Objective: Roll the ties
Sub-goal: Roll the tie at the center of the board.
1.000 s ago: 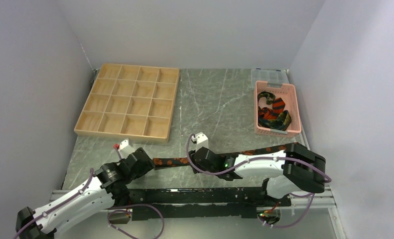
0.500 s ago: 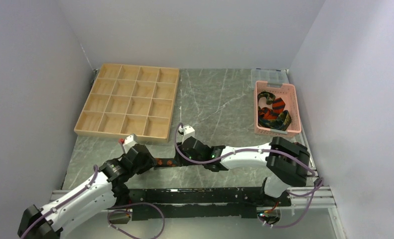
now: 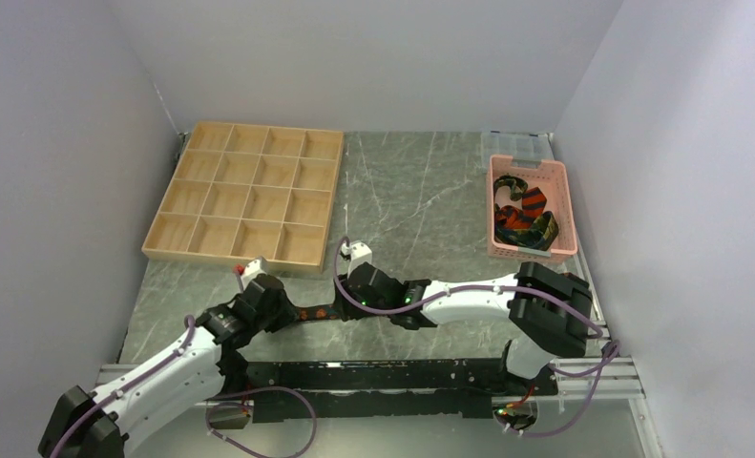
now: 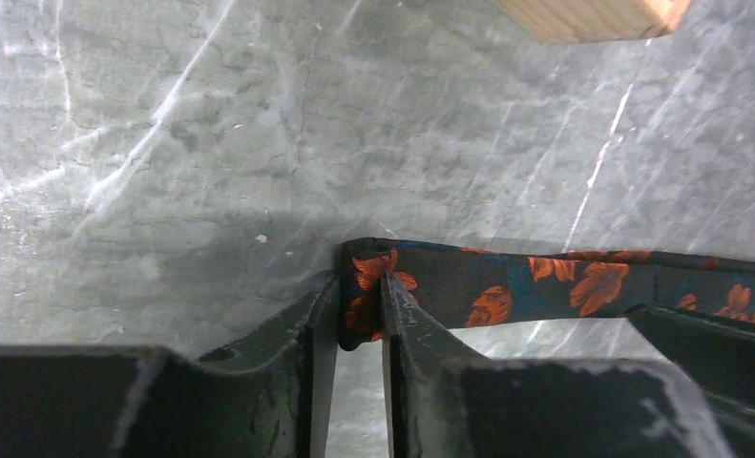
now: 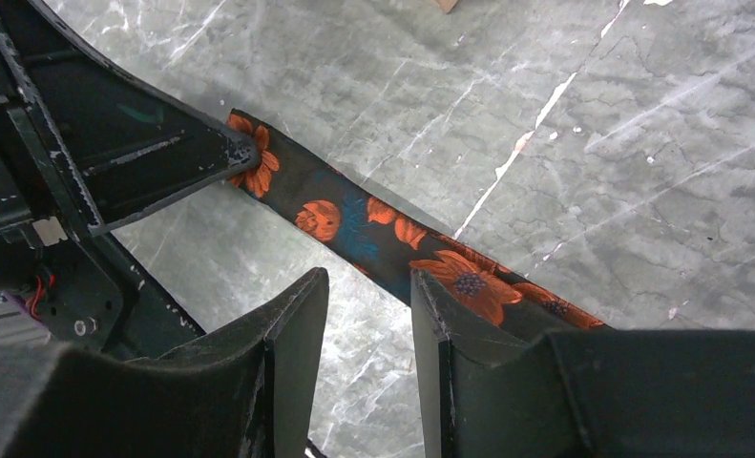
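Observation:
A black tie with orange flowers (image 4: 545,286) lies flat on the grey marble table. My left gripper (image 4: 359,291) is closing on its folded left end. In the top view the left gripper (image 3: 283,310) and right gripper (image 3: 340,298) are close together, with a short piece of the tie (image 3: 314,311) showing between them. My right gripper (image 5: 368,281) is open with nothing in its gap. The tie (image 5: 383,224) runs under its right finger. More ties (image 3: 524,215), striped orange and dark, lie bunched in the pink basket (image 3: 531,167).
A wooden tray with many compartments (image 3: 230,256) stands at the back left, its near edge just beyond the left gripper. A clear plastic box (image 3: 516,143) sits behind the basket. The left gripper's finger (image 5: 163,162) shows in the right wrist view.
My right gripper has moved left along the tie, close to the left gripper. The left gripper has shifted slightly away from the near edge, now closing on the tie's end.

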Robot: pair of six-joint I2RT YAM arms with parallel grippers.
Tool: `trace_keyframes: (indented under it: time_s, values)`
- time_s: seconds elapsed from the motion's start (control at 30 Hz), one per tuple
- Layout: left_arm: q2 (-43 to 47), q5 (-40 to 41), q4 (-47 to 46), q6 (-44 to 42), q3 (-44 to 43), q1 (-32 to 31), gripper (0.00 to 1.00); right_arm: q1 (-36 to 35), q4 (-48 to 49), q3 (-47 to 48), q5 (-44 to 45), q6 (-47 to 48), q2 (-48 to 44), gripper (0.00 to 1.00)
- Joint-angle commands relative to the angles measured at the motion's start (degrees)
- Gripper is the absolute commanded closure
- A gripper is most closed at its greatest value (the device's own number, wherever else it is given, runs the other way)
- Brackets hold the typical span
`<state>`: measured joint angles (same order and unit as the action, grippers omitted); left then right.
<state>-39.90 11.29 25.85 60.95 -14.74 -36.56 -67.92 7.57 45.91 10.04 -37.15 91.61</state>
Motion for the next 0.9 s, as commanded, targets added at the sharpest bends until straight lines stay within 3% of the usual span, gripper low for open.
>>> trace_keyframes:
  time_s: [0.0, 0.1, 0.33, 0.53, 0.87]
  values:
    - [1.4, -1.3, -1.6, -0.3, 1.6, 0.3, 0.76, 0.0, 2.5, 1.8, -0.3, -0.5, 0.3, 0.58]
    - [3.0, -1.2, -1.4, -0.2, 2.1, 0.3, 0.83, 0.1, 2.3, 4.0, -1.5, -0.4, 2.0, 0.61]
    - [4.3, -0.4, 0.0, -0.9, 0.7, 0.3, 0.95, 0.0, -0.2, 9.6, -3.6, 0.3, 9.3, 0.77]
    - [4.7, 0.3, 1.2, -1.7, -0.8, 0.3, 0.97, 0.0, -1.9, 9.1, -2.3, -0.3, 10.7, 0.84]
    - [5.6, -0.1, 3.0, -4.1, -5.1, 0.3, 0.97, 0.1, -2.7, 7.6, -0.8, -0.4, 12.4, 0.86]
